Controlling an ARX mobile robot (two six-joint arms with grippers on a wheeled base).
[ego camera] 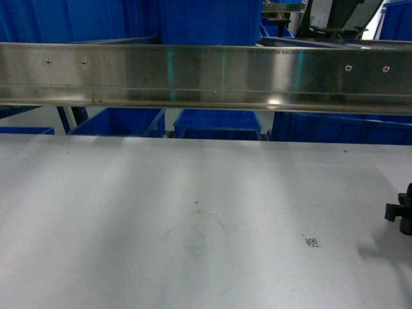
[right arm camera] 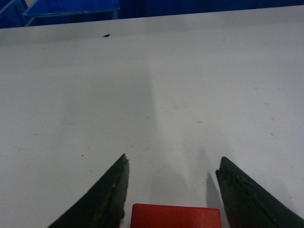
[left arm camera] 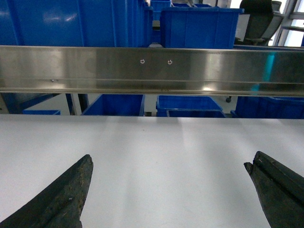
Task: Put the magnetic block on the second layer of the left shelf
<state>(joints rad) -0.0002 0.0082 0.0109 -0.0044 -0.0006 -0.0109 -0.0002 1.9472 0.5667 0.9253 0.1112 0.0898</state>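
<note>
The magnetic block [right arm camera: 175, 216], a small red cube, sits deep between the fingers of my right gripper [right arm camera: 173, 164], just above the white table [right arm camera: 152, 95]. Both fingers touch its sides, so the gripper is shut on it. Only a black part of that right gripper [ego camera: 402, 212] shows in the head view, at the right edge. My left gripper [left arm camera: 168, 161] hangs wide open over the white table [left arm camera: 166, 142] with nothing between its fingers. It faces the shiny steel rail of the shelf [left arm camera: 152, 69]. The same steel rail [ego camera: 206, 77] crosses the head view, with a large blue crate [ego camera: 209, 22] above it.
Several blue crates [ego camera: 217, 123] stand behind and below the steel rail. A small printed square marker [ego camera: 311, 242] lies on the white table [ego camera: 129, 212]. A dark speck [right arm camera: 106, 35] lies near the table's far edge.
</note>
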